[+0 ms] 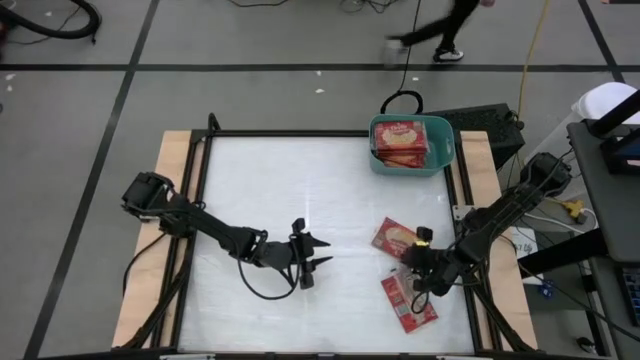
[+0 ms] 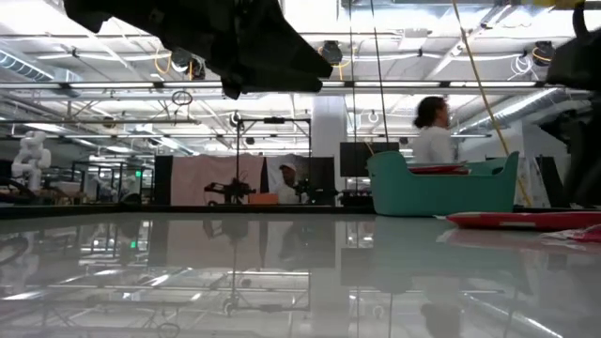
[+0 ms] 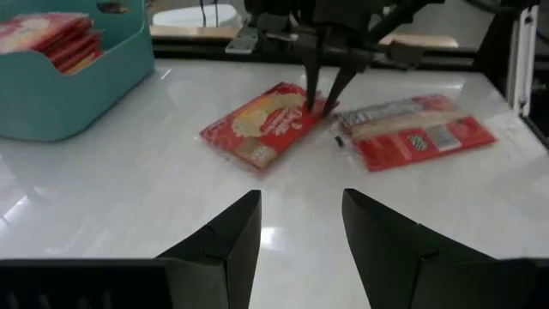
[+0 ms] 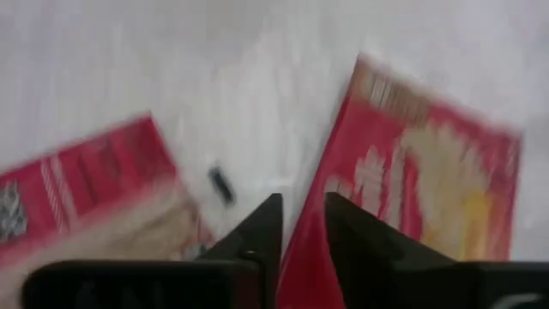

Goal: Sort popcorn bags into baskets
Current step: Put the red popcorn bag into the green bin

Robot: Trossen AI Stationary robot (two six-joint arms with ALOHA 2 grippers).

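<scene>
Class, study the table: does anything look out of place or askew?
Two popcorn bags lie loose on the table, outside the teal basket: one picture-up and skewed, the other printed-panel up near the table's edge. The right gripper hangs between them. Nothing looks spilled or torn.

The right wrist view is motion-blurred, both popcorn bags (image 4: pixel 420 189) cut off by its edges, their print unreadable.

Honestly nothing here is readable. The popcorn bag (image 3: pixel 266 124) with the yellow-tan picture has some script-looking lettering on its red face, but I can't make out a word. The other bag (image 3: pixel 416 130) shows a grey-white printed panel, too small to read.
</scene>
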